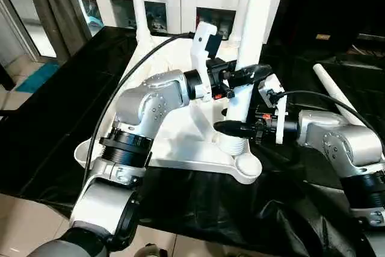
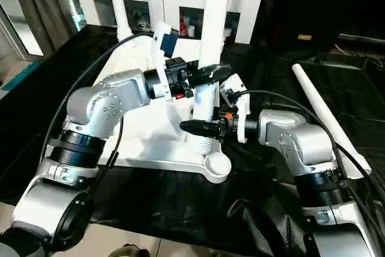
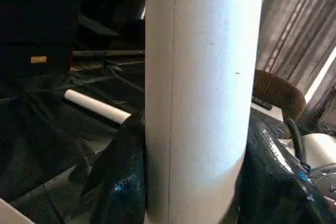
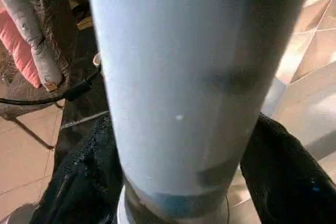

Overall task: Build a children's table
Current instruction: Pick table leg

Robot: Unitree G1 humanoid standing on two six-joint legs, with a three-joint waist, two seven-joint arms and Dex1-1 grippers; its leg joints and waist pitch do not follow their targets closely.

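Both end effectors clamp the same upright leg (image 1: 251, 40); left end effector (image 1: 243, 76) higher, right end effector (image 1: 231, 128) just above the tabletop's (image 1: 180, 142) near corner socket.

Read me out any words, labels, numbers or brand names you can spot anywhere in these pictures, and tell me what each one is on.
No text can be read anywhere.
Small tan tag on the dark furniture behind the table: too small and blurred to read.
White table leg, tabletop and robot arms: no visible markings.
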